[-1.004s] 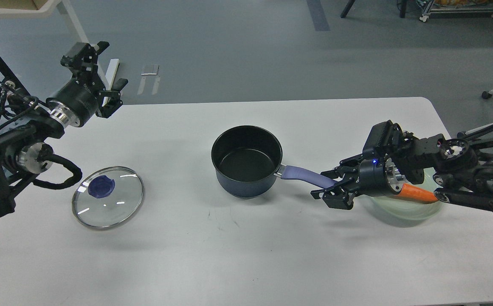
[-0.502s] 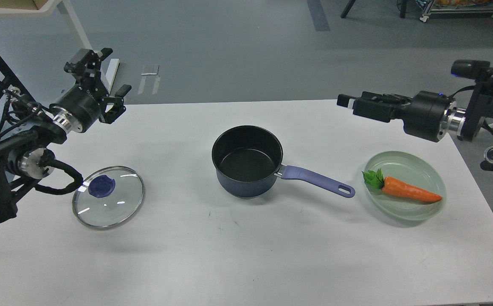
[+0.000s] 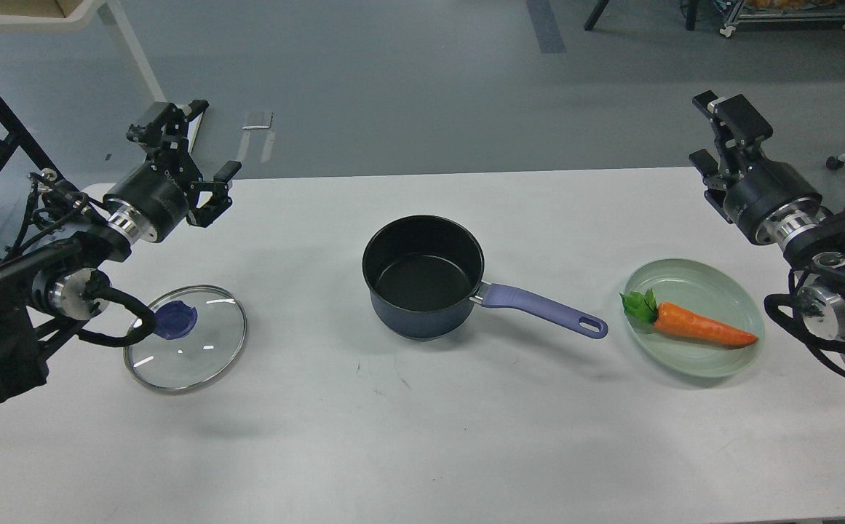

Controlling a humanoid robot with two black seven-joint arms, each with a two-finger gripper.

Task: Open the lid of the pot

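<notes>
glass lid (image 3: 185, 338) lies beside open pot (image 3: 423, 275); left gripper (image 3: 200, 164) and right gripper (image 3: 717, 135) raised, fingers apart, empty.

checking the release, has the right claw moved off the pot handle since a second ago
Yes. The right claw has left the pot handle and now sits up and to the right, beyond the plate at the table's far right edge.

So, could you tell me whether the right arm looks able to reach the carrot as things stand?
Probably yes: the right gripper hangs open and empty, and the carrot lies uncovered on the green plate nearby.
</notes>
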